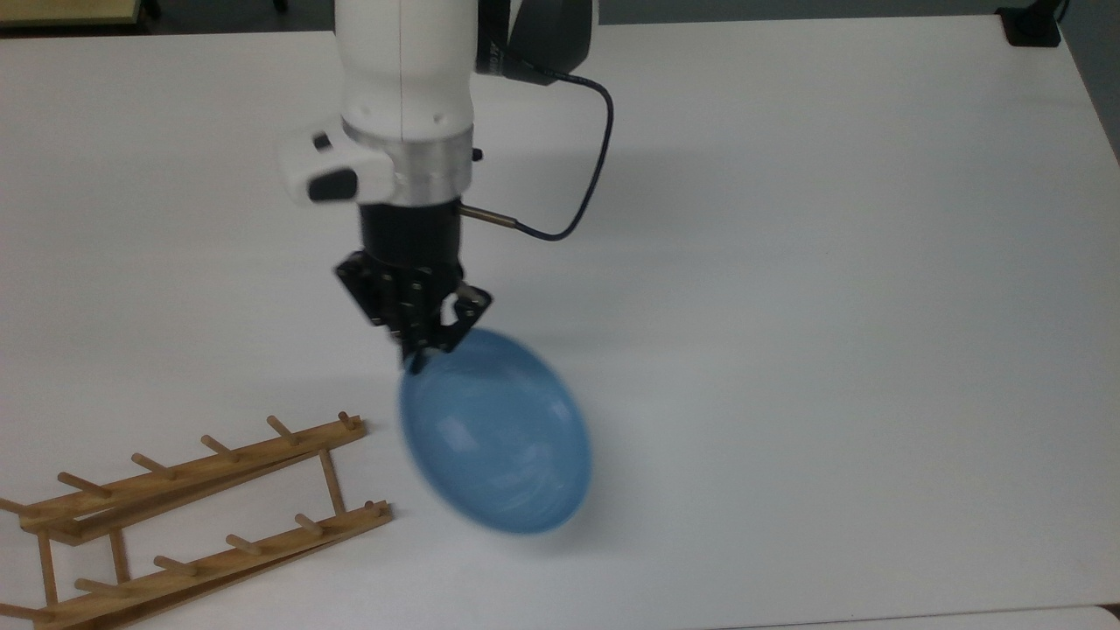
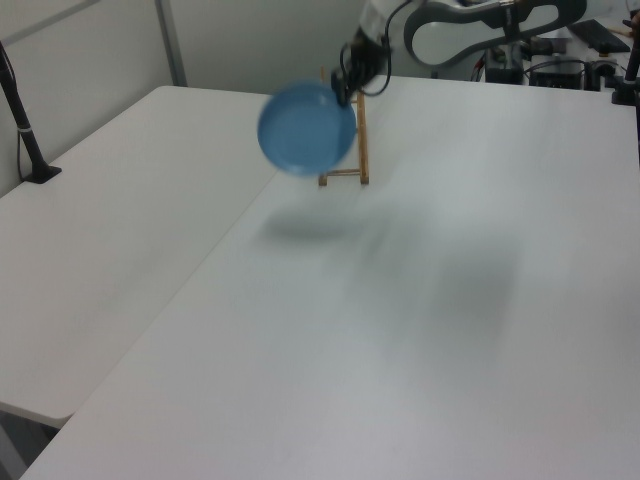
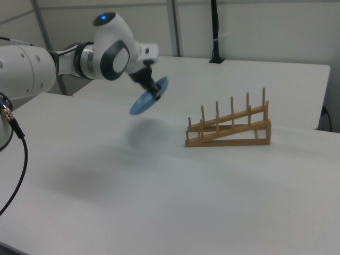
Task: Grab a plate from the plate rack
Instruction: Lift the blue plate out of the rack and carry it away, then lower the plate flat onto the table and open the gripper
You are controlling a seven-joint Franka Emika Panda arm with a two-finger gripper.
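Note:
The light-blue plate (image 1: 496,433) hangs in the air, tilted, with my gripper (image 1: 422,353) shut on its rim. It is clear of the wooden plate rack (image 1: 192,516), which lies at the top view's lower left with no plate in it. In the left view the plate (image 2: 305,128) floats in front of the rack (image 2: 345,150), held at its upper right edge by the gripper (image 2: 348,88). From the right view, the plate (image 3: 147,96) is above the table, left of the rack (image 3: 230,128), and the gripper (image 3: 155,91) grips its upper edge.
The white table (image 1: 787,306) spreads wide to the top view's right. A black clamp base (image 1: 1031,26) sits at the far right corner. A black pole (image 2: 22,115) stands on the adjoining table at the left view's left.

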